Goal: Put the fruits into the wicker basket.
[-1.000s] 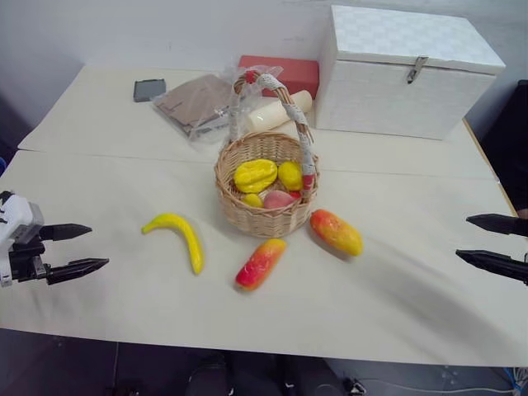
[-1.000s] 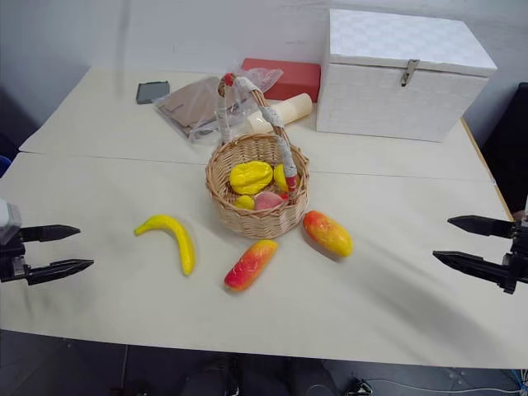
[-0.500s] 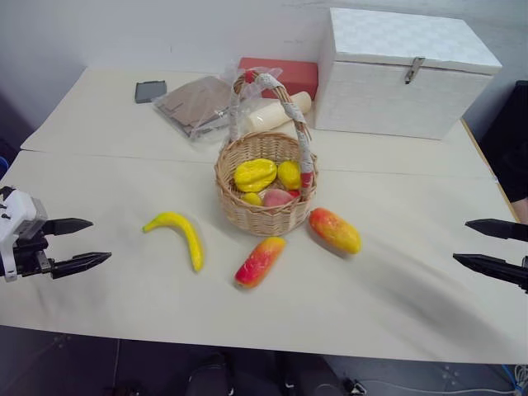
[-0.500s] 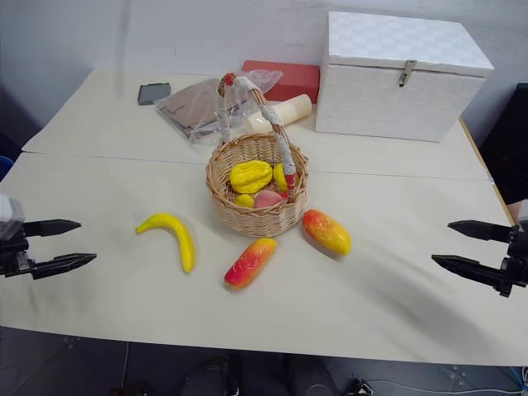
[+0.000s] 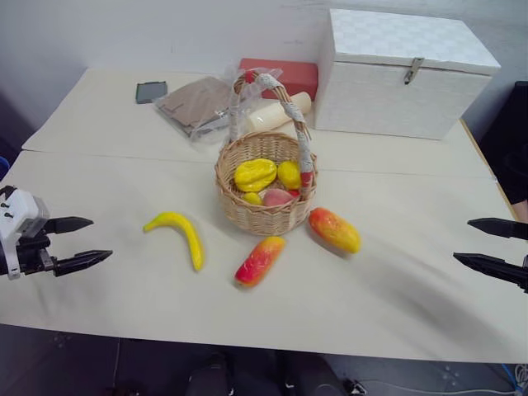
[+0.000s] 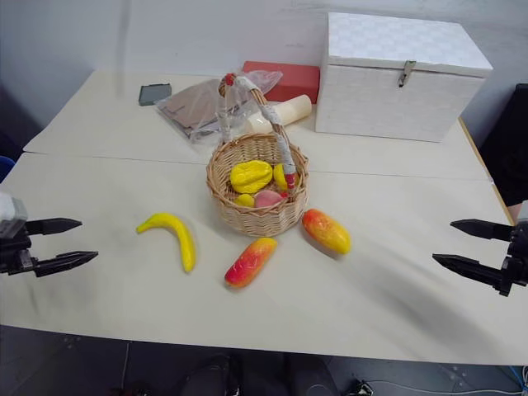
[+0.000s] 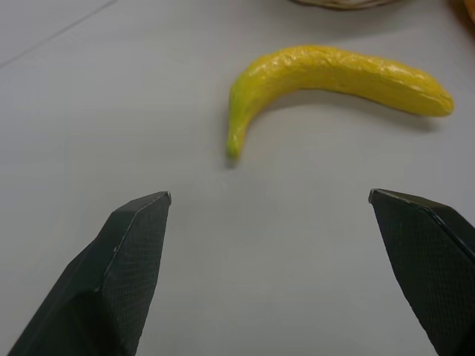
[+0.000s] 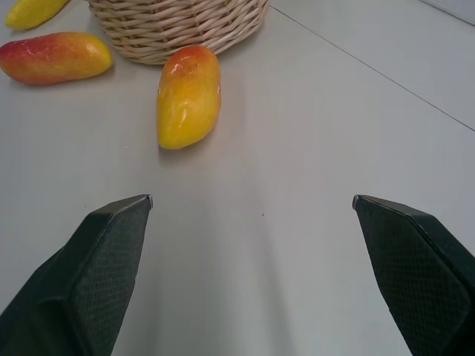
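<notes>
At centre of the head views, on the pale table point(image 5: 396, 313), sits the wicker basket point(image 5: 266, 216), round, w/ a tall arched handle wrapped in white and red cloth; it already holds several yellow and pink fruit pieces. Lower left of the basket lies the banana point(image 5: 180, 233), apart from it, curved and flat on the table. Just below the basket's front lies one red-orange mango point(image 5: 260, 261), angled, near the wicker but whether touching can't be told. To the lower right a second mango point(image 5: 335, 230) lies near the basket's base. Left gripper point(image 5: 78, 242) hovers at the left edge of frame, jaws wide apart, nothing between them, well apart from the banana. Right gripper point(image 5: 489, 244) is at the right edge, jaws likewise spread and empty. Upper right of frame: large white box point(image 5: 408, 70) w/ a clasp. Upper centre: red box point(image 5: 280, 74), plastic bag w/ brown contents point(image 5: 198, 103), cream cylinder point(image 5: 276, 111); small dark device point(image 5: 149, 91) upper left.
</notes>
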You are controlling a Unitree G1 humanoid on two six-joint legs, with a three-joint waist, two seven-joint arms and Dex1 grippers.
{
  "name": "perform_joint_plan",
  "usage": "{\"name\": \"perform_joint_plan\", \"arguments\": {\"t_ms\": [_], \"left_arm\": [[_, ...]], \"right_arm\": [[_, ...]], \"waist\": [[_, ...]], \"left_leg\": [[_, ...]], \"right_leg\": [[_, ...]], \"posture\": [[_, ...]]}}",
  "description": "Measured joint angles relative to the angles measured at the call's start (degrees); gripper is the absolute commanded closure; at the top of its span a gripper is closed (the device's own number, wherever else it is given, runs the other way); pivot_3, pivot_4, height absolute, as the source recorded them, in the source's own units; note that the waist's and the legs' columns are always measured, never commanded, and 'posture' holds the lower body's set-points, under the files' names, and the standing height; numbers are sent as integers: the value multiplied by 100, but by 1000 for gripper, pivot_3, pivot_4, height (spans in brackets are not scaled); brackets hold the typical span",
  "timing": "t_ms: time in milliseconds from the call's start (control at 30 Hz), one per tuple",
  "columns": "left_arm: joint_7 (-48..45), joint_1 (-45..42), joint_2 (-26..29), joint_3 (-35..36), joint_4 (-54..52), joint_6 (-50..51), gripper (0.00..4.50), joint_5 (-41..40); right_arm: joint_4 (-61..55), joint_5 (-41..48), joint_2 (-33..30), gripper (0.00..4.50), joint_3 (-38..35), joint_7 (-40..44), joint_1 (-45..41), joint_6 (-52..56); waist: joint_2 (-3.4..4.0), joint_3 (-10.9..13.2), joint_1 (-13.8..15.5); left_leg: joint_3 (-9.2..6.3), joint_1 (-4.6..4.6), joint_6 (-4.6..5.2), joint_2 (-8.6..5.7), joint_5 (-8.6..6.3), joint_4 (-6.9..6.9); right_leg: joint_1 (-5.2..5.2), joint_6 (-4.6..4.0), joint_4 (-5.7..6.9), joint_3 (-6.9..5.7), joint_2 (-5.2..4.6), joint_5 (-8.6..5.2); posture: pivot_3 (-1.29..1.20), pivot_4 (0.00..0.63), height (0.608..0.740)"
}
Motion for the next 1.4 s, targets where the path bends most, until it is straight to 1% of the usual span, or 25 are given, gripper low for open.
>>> {"name": "perform_joint_plan", "arguments": {"t_ms": [100, 167, 333, 400, 433, 500, 567, 733, 900, 933, 967, 1067, 1233, 1333, 1400], "left_arm": [[-9, -356, -73, -277, -25, -13, 0, -5], [-97, -682, -71, -500, -86, -35, 0, 2], [-638, -1786, -43, -1531, -141, -525, 0, 357], [-931, -2472, -90, -2108, 261, -959, 0, 782], [-1143, -2986, -197, -2524, 613, -1349, 0, 1124], [-1442, -3677, -451, -3079, 1170, -2039, 0, 1613], [-1620, -4197, -759, -3520, 1832, -2630, 0, 2042], [-1812, -5153, -1569, -4213, 3299, -3779, 0, 2747], [-1812, -5497, -1933, -4509, 4141, -4521, 0, 3160], [-1812, -5517, -1978, -4550, 4234, -4620, 377, 3218], [-1813, -5526, -1996, -4642, 4335, -4820, 491, 3333], [-1819, -5527, -1994, -4779, 4524, -5164, 1398, 3491], [-1821, -5529, -2017, -4778, 4711, -5242, 2880, 3479], [-1827, -5517, -2036, -4712, 4702, -5031, 3798, 3365], [-1828, -5461, -2019, -4617, 4569, -4814, 3880, 3172]], "right_arm": [[-146, 90, -23, 37, -6, -4, -83, 218], [-502, 339, -93, 37, -21, 60, -83, 530], [-1775, 832, -98, 37, -43, -71, -349, 830], [-2083, 1175, -100, 37, -15, -189, -607, 1065], [-2325, 1437, -110, 37, 8, -289, -834, 1205], [-2687, 1844, -228, 37, 21, -426, -1126, 1412], [-2916, 2153, -297, 37, 12, -549, -1311, 1578], [-3252, 2802, -344, 37, 16, -970, -1645, 1958], [-3404, 3180, -405, 37, -3, -1359, -1701, 2177], [-3424, 3202, -405, 0, -5, -1416, -1700, 2186], [-3480, 3241, -405, 0, -31, -1499, -1683, 2204], [-3592, 3314, -404, 0, -106, -1636, -1617, 2263], [-3568, 3311, -404, 0, -115, -1744, -1627, 2262], [-3543, 3273, -404, 0, -104, -1759, -1652, 2248], [-3524, 3251, -404, 0, -69, -1769, -1686, 2239]], "waist": [[0, 0, 3], [0, 0, 5], [0, 0, 13], [5, 3, 17], [8, 5, 24], [11, 7, 39], [10, 6, 42], [8, 7, 60], [6, 8, 41], [6, 9, 41], [5, 9, 37], [5, 9, 34], [5, 9, 48], [-1, 13, 48], [-2, 13, 47]], "left_leg": [[-1, 0, 1, 0, 1, 11], [-3, 1, 0, 1, 2, 16], [-6, 0, -5, 0, 4, 30], [-7, -6, -6, 2, 3, 56], [-6, -8, -5, 0, 3, 63], [-4, -9, -1, -1, 3, 70], [-4, -16, 8, -1, 0, 76], [0, -43, 16, 0, -5, 94], [4, -47, 15, 2, -5, 90], [4, -46, 15, 2, -5, 91], [4, -46, 18, 2, -7, 91], [3, -42, 24, 2, -9, 93], [0, -39, 31, 0, -5, 113], [-5, -39, 33, 0, -5, 125], [-6, -39, 33, 0, -4, 128]], "right_leg": [[2, 1, 8, 0, 0, 1], [3, 2, 14, -1, 2, 1], [8, 5, 16, -1, 8, 3], [8, 6, 25, -2, 12, 3], [9, 14, 26, -2, 13, 7], [11, 18, 24, 1, 12, 10], [10, 22, 18, 3, 12, 12], [-6, 31, 15, 8, 9, 11], [-14, 34, 14, 13, 9, 9], [-14, 34, 14, 14, 9, 9], [-14, 34, 16, 15, 8, 9], [-12, 34, 23, 15, 7, 9], [-11, 34, 58, 14, 5, 10], [-12, 34, 78, 11, 6, 10], [-12, 34, 83, 11, 5, 10]], "posture": [[0, 150, 740], [0, 150, 740], [0, 150, 740], [0, 150, 740], [0, 150, 740], [0, 150, 740], [0, 150, 740], [0, 150, 740], [0, 150, 740], [0, 150, 740], [0, 150, 740], [0, 150, 740], [0, 150, 740], [0, 150, 740], [0, 150, 740]]}}
